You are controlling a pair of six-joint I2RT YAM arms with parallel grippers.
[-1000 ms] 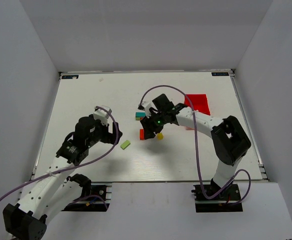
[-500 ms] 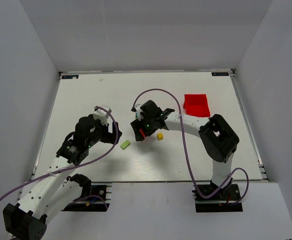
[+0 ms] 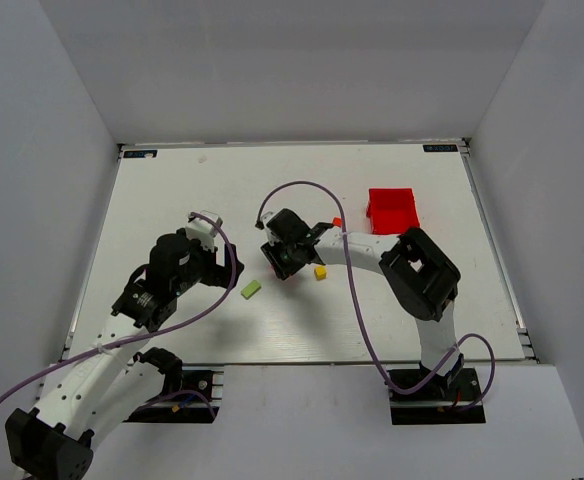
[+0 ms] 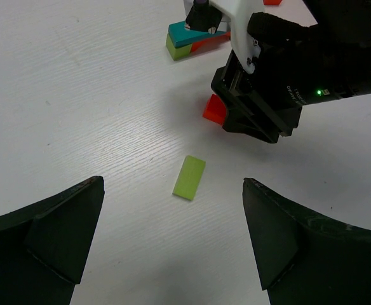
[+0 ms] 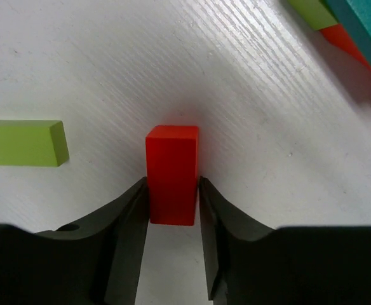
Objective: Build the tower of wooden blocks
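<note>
My right gripper [image 5: 173, 203] is closing around a red block [image 5: 171, 175] that rests on the white table; the fingers are not yet shut on it. In the top view the right gripper [image 3: 284, 262] covers that block. The left wrist view shows the red block [image 4: 215, 109] under the right wrist. A small stack [image 4: 192, 39] with a teal bar over lime and red pieces lies just beyond it, and shows at the right wrist view's top right [image 5: 338, 25]. A lime green bar [image 3: 251, 289] lies loose ahead of my open, empty left gripper [image 4: 173, 241].
A yellow cube [image 3: 320, 272] lies just right of the right gripper. A small orange block [image 3: 337, 221] sits near the red plastic bin [image 3: 392, 208] at the back right. The lime bar also shows in the right wrist view [image 5: 23, 143].
The right arm has swung left and down over the red block, which its gripper now hides in the top view. The left arm has not moved.
</note>
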